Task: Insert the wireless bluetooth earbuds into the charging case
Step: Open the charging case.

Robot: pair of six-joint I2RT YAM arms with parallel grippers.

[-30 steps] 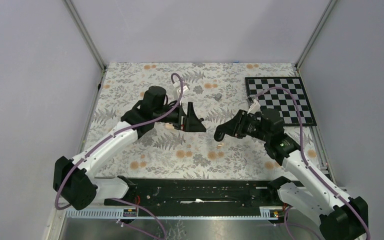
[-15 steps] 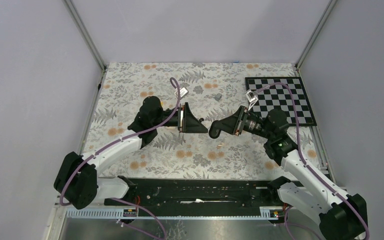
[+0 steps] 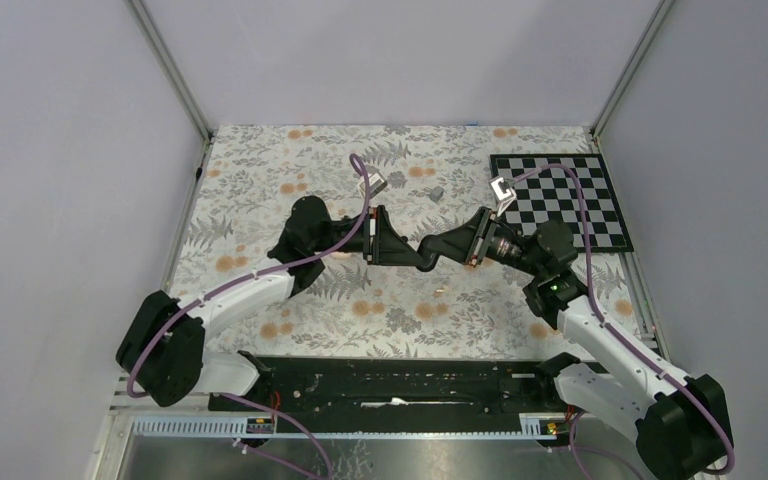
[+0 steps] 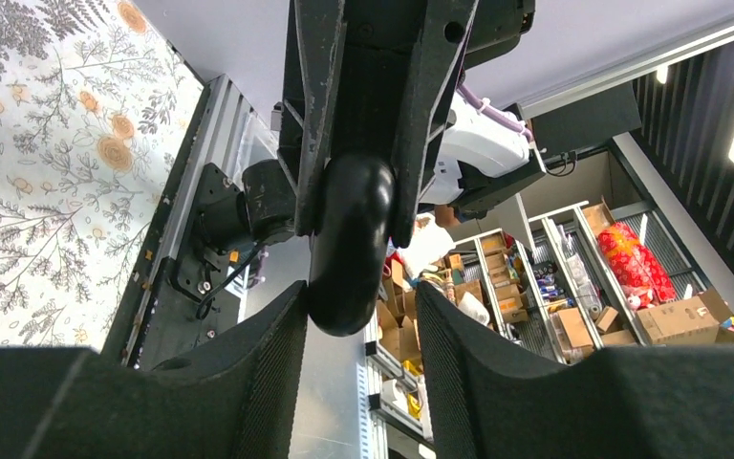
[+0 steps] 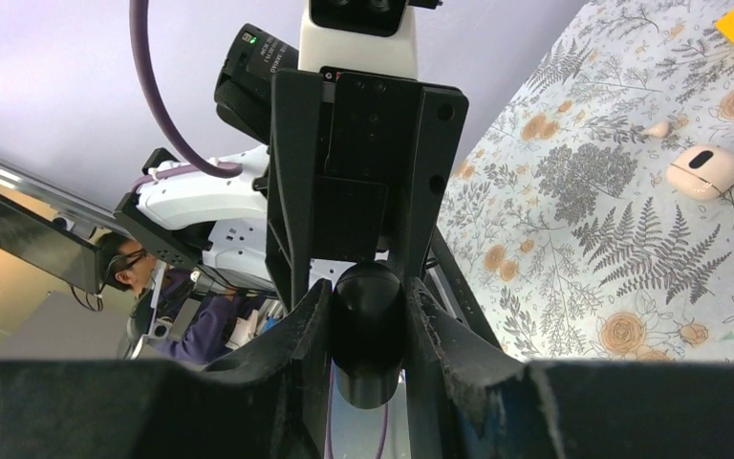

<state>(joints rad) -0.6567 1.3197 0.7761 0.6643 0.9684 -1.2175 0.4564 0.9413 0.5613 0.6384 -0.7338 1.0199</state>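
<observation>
The two arms have come together over the middle of the floral table (image 3: 290, 160). A second ago a clear gap lay between them; now our left gripper (image 4: 358, 316) meets the right gripper (image 5: 367, 296) tip to tip above the cloth.

The charging case (image 4: 348, 220), a black oval pod, sits pinched between the right fingers, clear of the table. That grip has not changed.

Our left jaws have. They stood wide a moment ago and are now drawn in around the free end of the case. In the left wrist view one finger lies against the pod or just beside it, and a thin gap remains on the other side. So we judge the left hand is closing but not yet clamped.

We read this as a two-handed hold being set up, either to pass the case across or to steady it while the lid is opened. We cannot tell which.

We cannot find the earbuds in any view. A small grey block (image 3: 437, 192) lies farther back on the table, and a pale oval object (image 5: 705, 170) lies on the cloth in the right wrist view. Neither matches them. The inserting itself looks not yet begun.
</observation>
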